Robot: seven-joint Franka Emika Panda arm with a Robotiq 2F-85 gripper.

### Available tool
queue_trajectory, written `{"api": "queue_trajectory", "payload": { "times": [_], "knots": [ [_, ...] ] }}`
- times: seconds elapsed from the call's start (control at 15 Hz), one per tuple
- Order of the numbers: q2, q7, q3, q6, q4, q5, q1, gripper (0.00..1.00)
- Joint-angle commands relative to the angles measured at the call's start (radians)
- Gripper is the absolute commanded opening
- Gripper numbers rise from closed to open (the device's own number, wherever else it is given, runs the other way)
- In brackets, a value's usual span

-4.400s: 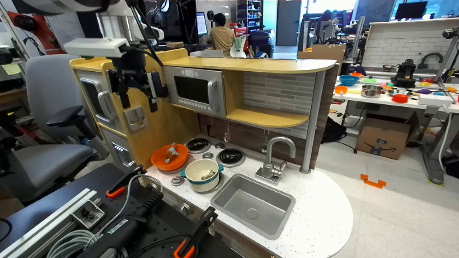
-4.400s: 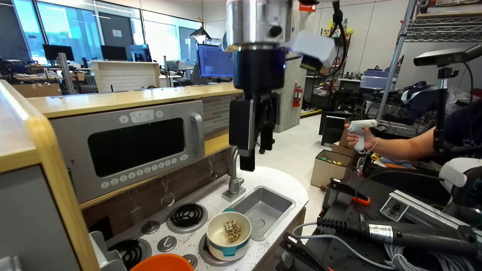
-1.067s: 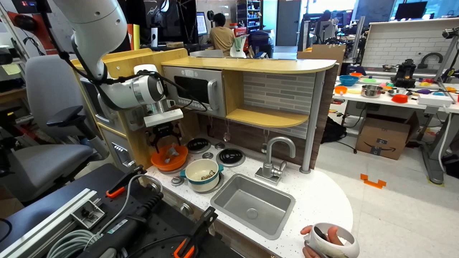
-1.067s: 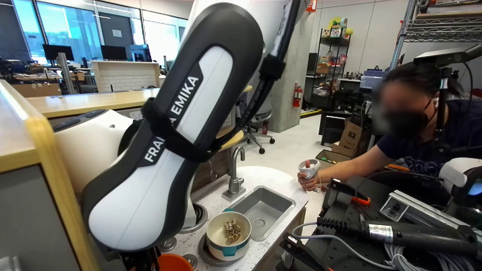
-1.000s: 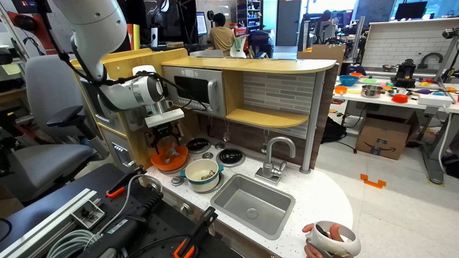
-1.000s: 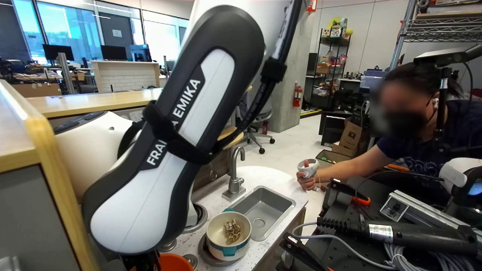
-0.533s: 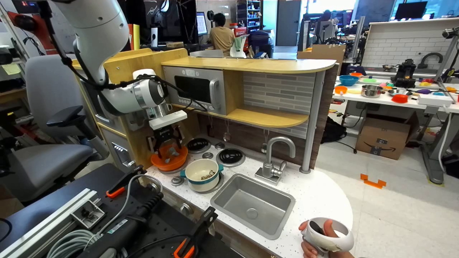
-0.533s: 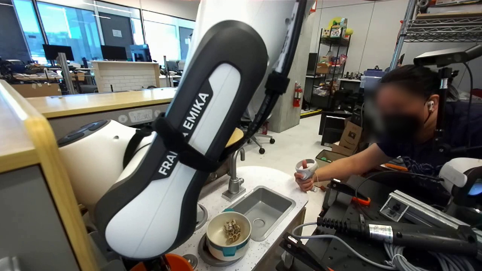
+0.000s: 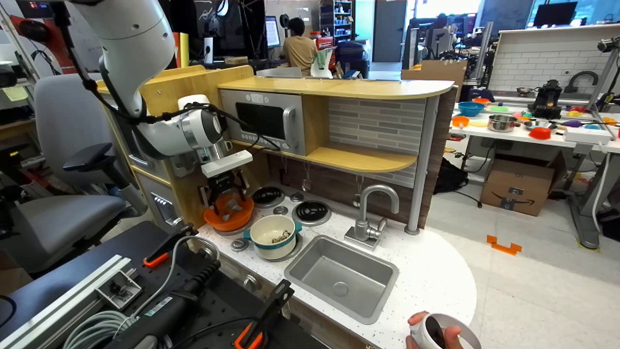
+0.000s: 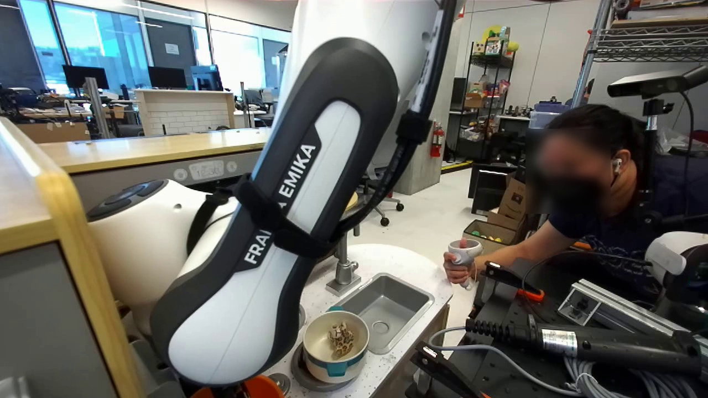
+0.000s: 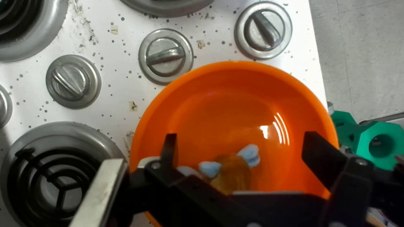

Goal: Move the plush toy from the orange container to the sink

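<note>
Hangs with jaws spread wide over the shallow, round, bright-orange bowl, seeming to straddle the soft, orange-brown and pale-blue plush toy inside it, of partly hidden long axis, and probably needs lowering before closing.

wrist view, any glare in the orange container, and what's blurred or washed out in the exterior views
Wrist view: a white glare patch and streaks inside the orange container, apart from the plush toy; in an exterior view, the operator's face is blurred; in both exterior views, the windows look partly washed out.
</note>
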Motion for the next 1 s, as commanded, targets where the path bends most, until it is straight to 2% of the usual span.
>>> {"api": "queue_trajectory", "payload": {
  "times": [0.0, 0.4, 0.93],
  "knots": [
    [0.019, 0.029, 0.022, 0.096, -0.011, -0.008, -0.009, 1.0],
    [0.045, -0.021, 0.057, 0.233, -0.05, 0.007, -0.065, 1.0],
    [0.118, -0.062, 0.1, 0.296, -0.058, 0.016, -0.12, 1.0]
  ]
}}
